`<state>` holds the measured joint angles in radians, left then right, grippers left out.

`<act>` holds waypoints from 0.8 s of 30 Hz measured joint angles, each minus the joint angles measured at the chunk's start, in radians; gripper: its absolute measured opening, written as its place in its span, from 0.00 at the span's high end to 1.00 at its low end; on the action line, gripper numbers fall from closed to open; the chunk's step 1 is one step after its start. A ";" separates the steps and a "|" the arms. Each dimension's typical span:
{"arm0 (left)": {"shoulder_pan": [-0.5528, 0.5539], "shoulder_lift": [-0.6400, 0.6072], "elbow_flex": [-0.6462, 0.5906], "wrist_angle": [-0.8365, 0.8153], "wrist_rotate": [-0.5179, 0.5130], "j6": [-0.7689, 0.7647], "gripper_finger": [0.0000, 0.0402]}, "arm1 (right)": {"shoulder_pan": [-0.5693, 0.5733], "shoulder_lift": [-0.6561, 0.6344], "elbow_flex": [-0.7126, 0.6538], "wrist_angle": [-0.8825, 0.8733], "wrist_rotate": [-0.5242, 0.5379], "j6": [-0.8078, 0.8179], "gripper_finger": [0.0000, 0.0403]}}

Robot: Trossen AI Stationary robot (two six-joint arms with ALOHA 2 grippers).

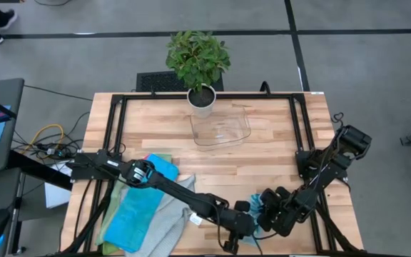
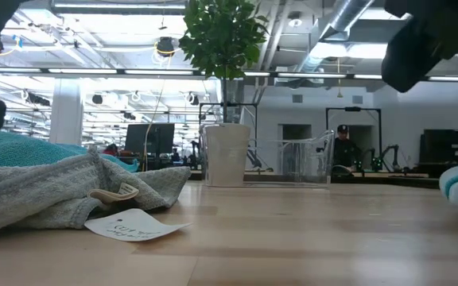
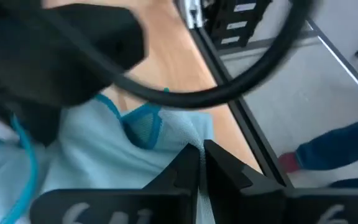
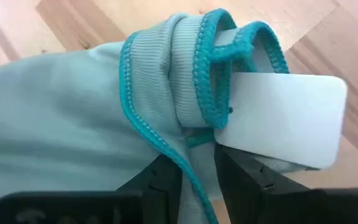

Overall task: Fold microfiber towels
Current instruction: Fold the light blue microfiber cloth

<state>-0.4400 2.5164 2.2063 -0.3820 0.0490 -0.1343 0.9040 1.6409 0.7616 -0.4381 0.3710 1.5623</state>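
Teal-edged towel (image 4: pixel 73 118) pinched in both jaws, apparently.

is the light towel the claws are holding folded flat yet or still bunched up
Still bunched. In the right wrist view the teal-edged towel is gathered in rolled pleats at the right claw, and the left claw pinches another edge.

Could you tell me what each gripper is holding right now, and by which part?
Both hold the light towel: the right gripper by its teal-edged hem, the left gripper by an edge.
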 joint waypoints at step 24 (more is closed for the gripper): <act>-0.020 0.006 -0.194 0.269 0.140 -0.036 0.79 | -0.047 -0.041 -0.003 0.004 -0.025 0.008 0.62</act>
<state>-0.4599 2.5229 2.0121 -0.1127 0.1894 -0.1704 0.8569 1.5998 0.7582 -0.4337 0.3459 1.5700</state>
